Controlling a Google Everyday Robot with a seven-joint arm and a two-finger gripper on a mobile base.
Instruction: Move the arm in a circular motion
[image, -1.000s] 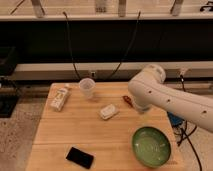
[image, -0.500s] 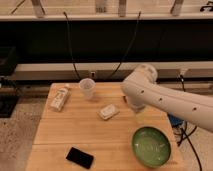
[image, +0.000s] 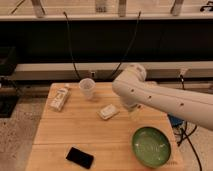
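Hanging just beneath the arm (image: 155, 96) over the table (image: 60, 131), the gripper (image: 134, 115), whether parted or closed unclear.

The arm (image: 165, 100) runs out past the right edge of the frame, so its base is cut off. The gripper (image: 134, 115) hangs just under the arm's bend at centre frame, mostly hidden behind it. The table (image: 60, 132) is cut by the lower edge. The label on the lying bottle (image: 59, 98) is too small to read. At lower right, a blue object (image: 176, 123) is half covered by the arm.
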